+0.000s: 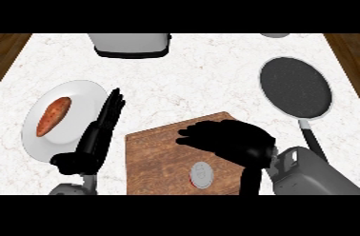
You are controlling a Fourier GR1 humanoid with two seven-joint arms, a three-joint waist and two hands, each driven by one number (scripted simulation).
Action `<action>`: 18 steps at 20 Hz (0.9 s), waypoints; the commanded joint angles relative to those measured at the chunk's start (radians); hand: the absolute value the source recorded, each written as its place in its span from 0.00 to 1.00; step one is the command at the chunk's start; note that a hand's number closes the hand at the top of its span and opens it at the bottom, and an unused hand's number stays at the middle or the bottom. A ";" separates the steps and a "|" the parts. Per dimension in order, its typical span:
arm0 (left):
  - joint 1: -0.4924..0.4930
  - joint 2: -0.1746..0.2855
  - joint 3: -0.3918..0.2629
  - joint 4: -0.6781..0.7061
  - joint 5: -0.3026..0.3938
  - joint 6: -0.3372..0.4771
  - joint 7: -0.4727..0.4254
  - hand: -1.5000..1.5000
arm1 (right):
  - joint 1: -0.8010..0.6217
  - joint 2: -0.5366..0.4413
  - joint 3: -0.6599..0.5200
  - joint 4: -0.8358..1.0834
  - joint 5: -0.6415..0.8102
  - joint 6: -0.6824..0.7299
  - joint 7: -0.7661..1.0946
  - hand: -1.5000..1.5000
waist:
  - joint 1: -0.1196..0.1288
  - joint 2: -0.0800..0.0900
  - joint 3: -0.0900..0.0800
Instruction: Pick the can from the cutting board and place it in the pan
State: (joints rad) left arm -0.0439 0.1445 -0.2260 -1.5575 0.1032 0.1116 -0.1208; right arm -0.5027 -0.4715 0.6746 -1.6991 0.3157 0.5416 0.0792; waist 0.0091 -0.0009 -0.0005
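Head view shows the small silver-topped can with a red side [202,174] standing upright on the brown wooden cutting board [151,159], toward the board's near edge, so it is not yet picked up. The black right hand [228,140] hangs over the middle of the board, just beyond the can and apart from it. Its fingers [187,133] point left, relaxed and only slightly bent, grasping nothing. It probably sits there as an approach, since it must come back and down to close round the can. The round dark frying pan with a grey rim [295,85] lies to the right on the white marbled bench [197,83], its handle pointing toward the robot and nothing inside it, which leaves the carry short and on the right arm's own side. The black left hand [98,135] rests released, fingers straight, beside the white round plate [77,90] holding an orange-brown sweet potato [54,116], well out of the way. A grey toaster-like appliance [130,44] stands at the far edge.
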 commanded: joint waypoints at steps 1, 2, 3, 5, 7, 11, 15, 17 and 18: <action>-0.009 -0.066 -0.040 0.045 -0.056 0.048 -0.023 0.50 | -0.010 0.060 0.069 0.010 0.114 0.030 0.059 0.00 | -0.006 0.001 0.000; -0.011 -0.015 0.012 -0.019 -0.008 0.004 0.021 0.50 | 0.050 0.050 0.087 0.006 0.160 0.010 0.025 0.00 | -0.006 0.000 0.001; 0.004 -0.009 0.013 -0.039 -0.019 0.004 0.049 0.50 | -0.001 0.087 0.022 0.048 0.144 0.063 0.044 0.00 | -0.004 0.000 0.000; -0.018 -0.030 0.023 0.013 -0.026 0.002 0.009 0.50 | 0.041 0.153 0.067 0.076 0.218 0.022 0.038 0.00 | -0.006 0.001 0.000; -0.023 0.007 0.062 -0.030 0.016 -0.059 0.056 0.50 | 0.115 0.095 0.018 -0.005 0.220 0.067 0.006 0.00 | -0.008 0.000 0.001; 0.031 0.005 0.063 -0.077 -0.002 -0.062 0.050 0.50 | 0.171 0.175 0.039 -0.029 0.294 0.075 0.074 0.00 | -0.007 -0.001 0.001; 0.044 -0.027 0.054 0.007 -0.042 -0.072 -0.034 0.50 | 0.108 0.184 -0.089 0.072 0.307 0.136 -0.031 0.00 | -0.006 0.001 0.000; -0.007 -0.059 0.031 -0.082 -0.076 -0.007 0.100 0.50 | 0.150 0.239 -0.073 0.036 0.312 0.136 0.014 0.00 | -0.007 0.000 0.001; 0.041 -0.028 0.055 -0.066 -0.039 -0.061 0.033 0.50 | 0.191 0.159 -0.052 0.133 0.372 0.031 -0.146 0.00 | -0.005 0.001 0.001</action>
State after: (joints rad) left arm -0.0343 0.1000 -0.1859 -1.5894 0.0530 0.0792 -0.0879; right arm -0.3580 -0.2960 0.6285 -1.6376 0.6296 0.6314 0.0452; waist 0.0027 -0.0005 -0.0001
